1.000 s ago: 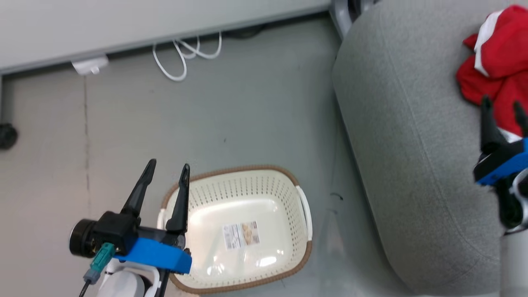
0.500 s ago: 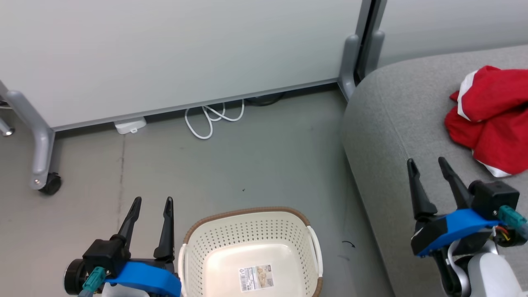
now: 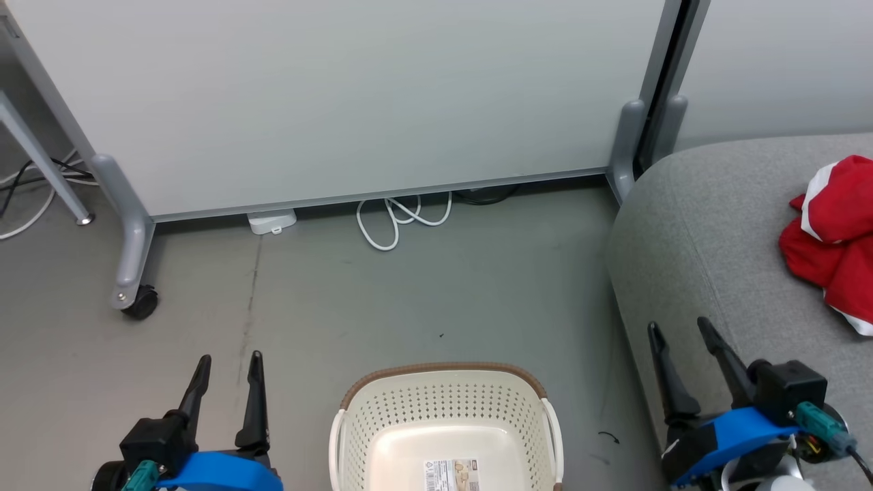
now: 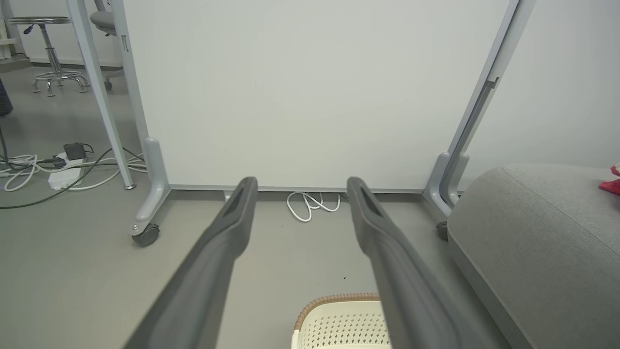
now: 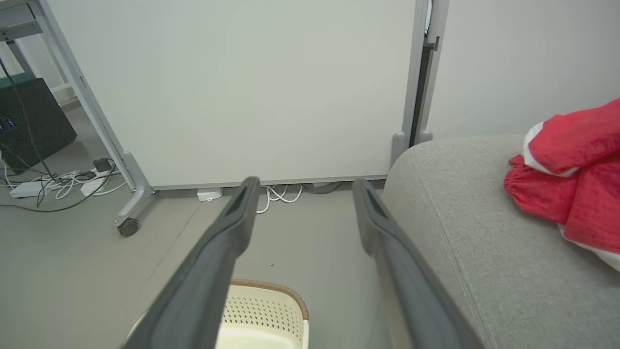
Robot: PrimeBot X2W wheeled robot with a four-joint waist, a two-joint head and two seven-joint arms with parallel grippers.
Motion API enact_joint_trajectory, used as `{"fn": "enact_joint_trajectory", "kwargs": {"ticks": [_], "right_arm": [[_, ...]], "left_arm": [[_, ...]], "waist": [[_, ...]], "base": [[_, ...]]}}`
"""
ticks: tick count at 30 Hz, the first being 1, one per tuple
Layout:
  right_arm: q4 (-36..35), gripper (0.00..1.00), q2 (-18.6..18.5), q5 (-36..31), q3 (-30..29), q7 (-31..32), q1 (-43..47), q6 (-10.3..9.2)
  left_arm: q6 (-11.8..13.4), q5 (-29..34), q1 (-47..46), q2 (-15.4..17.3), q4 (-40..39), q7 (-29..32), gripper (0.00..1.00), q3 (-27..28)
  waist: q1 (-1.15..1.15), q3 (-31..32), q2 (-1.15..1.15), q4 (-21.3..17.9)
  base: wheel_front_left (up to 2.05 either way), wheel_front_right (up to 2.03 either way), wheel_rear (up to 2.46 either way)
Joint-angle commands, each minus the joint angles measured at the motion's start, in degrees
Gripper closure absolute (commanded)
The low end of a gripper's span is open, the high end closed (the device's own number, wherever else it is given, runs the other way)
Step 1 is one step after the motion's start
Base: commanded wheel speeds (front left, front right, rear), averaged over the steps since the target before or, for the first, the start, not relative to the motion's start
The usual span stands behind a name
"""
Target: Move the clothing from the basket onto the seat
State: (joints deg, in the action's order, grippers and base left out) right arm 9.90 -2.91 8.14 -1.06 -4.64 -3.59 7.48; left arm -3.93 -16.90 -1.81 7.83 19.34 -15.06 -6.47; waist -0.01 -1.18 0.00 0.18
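The soft red fabric clothing with white panels [image 3: 835, 239] lies crumpled on the large light-grey woven-fabric sofa seat [image 3: 709, 239], at the right edge of the head view and well apart from the cream-white perforated plastic laundry basket with its brown woven-look rim [image 3: 443, 369]. The basket stands on the grey floor [image 3: 409, 300] just left of the seat, and a printed paper sticker [image 3: 453, 475] shows on its smooth bottom. The left gripper [image 3: 230, 356] hangs over the floor just left of the basket, its two long dark fingers spread apart and holding nothing. The right gripper [image 3: 678, 324] hovers over the seat's front corner, near the clothing but not touching it, its fingers likewise spread wide. Behind the basket, a white cable coil [image 3: 402, 218] lies at the foot of a pale wheeled partition panel [image 3: 341, 102].
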Motion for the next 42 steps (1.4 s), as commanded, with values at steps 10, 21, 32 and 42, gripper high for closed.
{"fn": "enact_joint_trajectory", "kwargs": {"ticks": [10, 21, 32, 42], "right_arm": [[1.26, 0.0, 0.02, 0.65, 0.2, -0.58, 2.72, 0.03], [2.17, 0.0, 0.02, 2.39, 0.12, -0.62, 2.92, 0.03], [3.13, 0.0, 0.02, 3.17, 0.56, -1.48, 2.12, 0.03], [6.06, 1.0, 0.09, 2.91, 0.71, -0.87, 2.92, 0.0]], "left_arm": [[-1.14, 0.73, 0.23, 0.14, 1.58, -0.15, 0.0, 2.6], [-2.05, 0.51, -0.46, -0.22, 2.33, -0.16, 0.0, 2.98], [-2.67, 0.86, -0.59, -0.19, 2.82, -0.16, 0.0, 3.16], [-2.62, 0.51, 1.87, -1.32, 5.6, 0.45, 1.0, 2.62]], "waist": [[0.01, 1.09, 0.0, 0.46], [0.01, 0.65, 0.0, 0.08], [0.01, 0.22, 0.0, 0.2], [0.02, 0.17, 0.0, 0.18]], "base": [[0.0, 0.0, 0.0], [0.0, 0.0, 0.0], [0.0, 0.0, 0.0], [0.0, 0.0, 0.0]]}}
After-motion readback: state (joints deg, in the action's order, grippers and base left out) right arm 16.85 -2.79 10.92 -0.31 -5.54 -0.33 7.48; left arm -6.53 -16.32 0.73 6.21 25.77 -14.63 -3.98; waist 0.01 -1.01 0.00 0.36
